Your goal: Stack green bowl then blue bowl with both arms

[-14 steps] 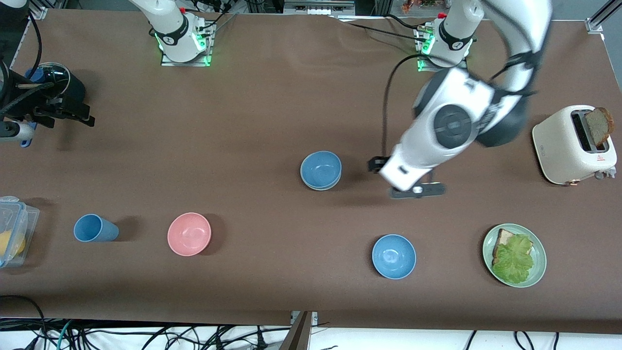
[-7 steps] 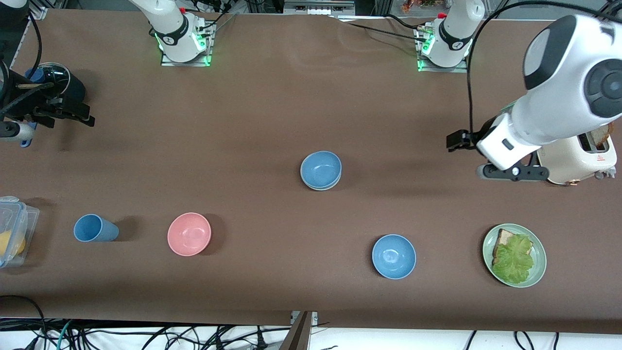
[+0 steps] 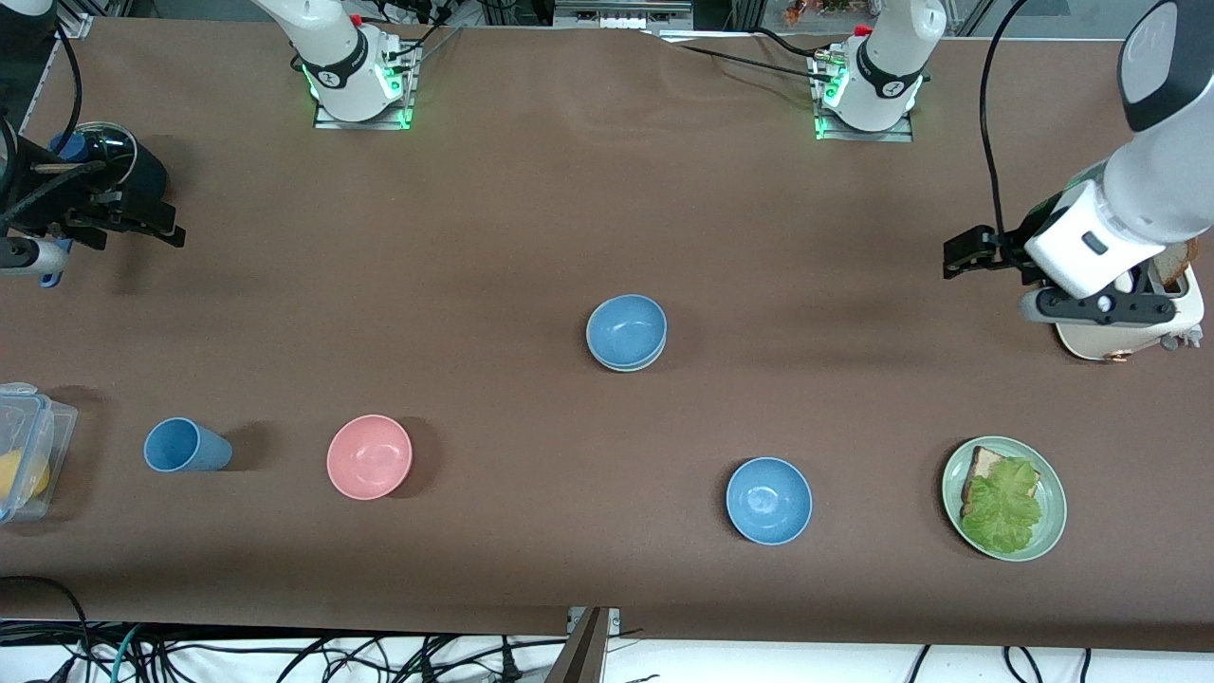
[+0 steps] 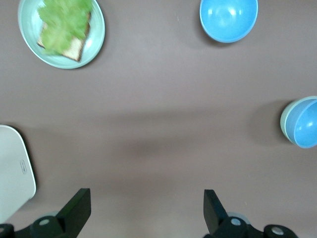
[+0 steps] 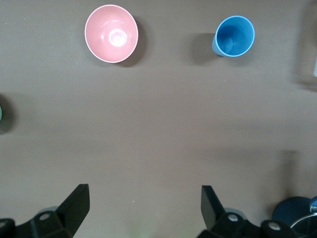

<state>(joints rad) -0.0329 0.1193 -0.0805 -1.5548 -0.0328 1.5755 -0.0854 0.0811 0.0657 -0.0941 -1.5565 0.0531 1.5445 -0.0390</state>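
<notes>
— What sort of place is it?
— A robotics lab: two arm bases [image 3: 356, 81] bolted to a brown-covered table [image 3: 474, 228], with aluminium framing at the frame's upper corners.
— Anything else?
— Loose cables [image 3: 285, 655] tangle along the bottom edge.

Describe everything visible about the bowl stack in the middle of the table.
The stack is a blue bowl nested inside a green bowl. Both look matte and small; the blue one sits upright and empty, its rim slightly above the green rim, which shows only as a pale sage crescent under it. The stack rests on the brown table, farther from the front camera than the lone second blue bowl. Nothing else touches it; neither tool is near.
</notes>
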